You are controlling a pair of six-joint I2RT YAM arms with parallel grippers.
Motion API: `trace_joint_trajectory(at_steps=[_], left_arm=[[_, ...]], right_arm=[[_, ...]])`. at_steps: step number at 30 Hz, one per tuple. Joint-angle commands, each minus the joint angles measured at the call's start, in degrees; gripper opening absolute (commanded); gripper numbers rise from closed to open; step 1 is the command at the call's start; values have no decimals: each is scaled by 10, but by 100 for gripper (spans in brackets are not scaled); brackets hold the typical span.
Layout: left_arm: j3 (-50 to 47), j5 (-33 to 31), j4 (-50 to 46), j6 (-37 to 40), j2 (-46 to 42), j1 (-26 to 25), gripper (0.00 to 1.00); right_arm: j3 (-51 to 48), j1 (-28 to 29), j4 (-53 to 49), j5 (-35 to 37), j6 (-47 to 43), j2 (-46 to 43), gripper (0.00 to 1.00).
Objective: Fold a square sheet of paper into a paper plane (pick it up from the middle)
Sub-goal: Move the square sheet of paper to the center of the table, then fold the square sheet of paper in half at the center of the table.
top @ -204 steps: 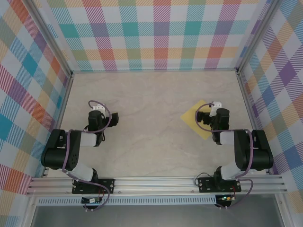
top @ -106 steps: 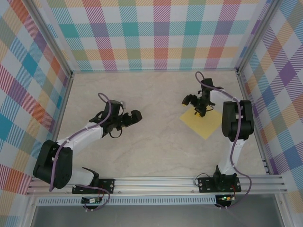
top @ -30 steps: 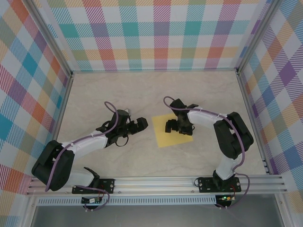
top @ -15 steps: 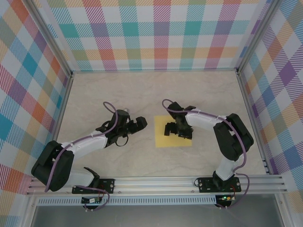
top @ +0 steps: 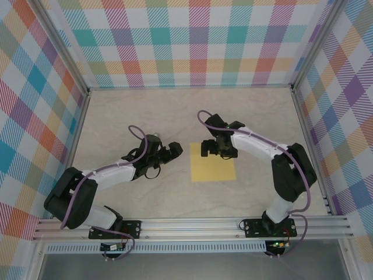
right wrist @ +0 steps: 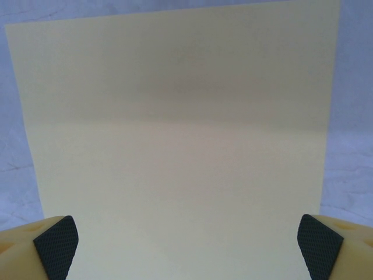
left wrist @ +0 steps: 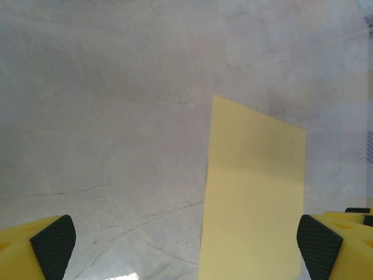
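The square sheet of paper is plain yellow and lies flat and unfolded in the middle of the table. My right gripper hovers at the sheet's far edge, open, with nothing between its fingers. In the right wrist view the sheet spreads out ahead of the open right gripper. My left gripper stands open just left of the sheet, apart from it. From the left wrist, the sheet lies ahead and to the right of the open left gripper. No paper plane is in view.
The beige marble-patterned tabletop is fenced by checked walls at the back and both sides. An aluminium rail carrying both arm bases runs along the near edge.
The right gripper has drawn back off the sheet to its far edge. The sheet has settled square to the table. The left arm has reached in toward the middle of the table.
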Motion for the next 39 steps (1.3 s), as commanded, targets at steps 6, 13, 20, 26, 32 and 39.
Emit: trace_joint_trajectory(at_steps=[6, 13, 20, 26, 32, 39], left_arm=[[30, 36, -8, -3, 17, 1, 100], [37, 36, -33, 10, 26, 1, 100], [35, 47, -22, 7, 38, 1, 100], [38, 52, -23, 12, 38, 1, 100], [36, 57, -24, 14, 39, 1, 100], [34, 54, -31, 15, 28, 1, 100]], right_arm=[[75, -2, -47, -22, 26, 98, 100], [116, -2, -73, -17, 34, 156, 98], [126, -2, -80, -15, 33, 174, 98], [119, -2, -73, -36, 20, 192, 99], [87, -3, -54, -51, 22, 211, 100], [61, -2, -37, -60, 22, 216, 100]])
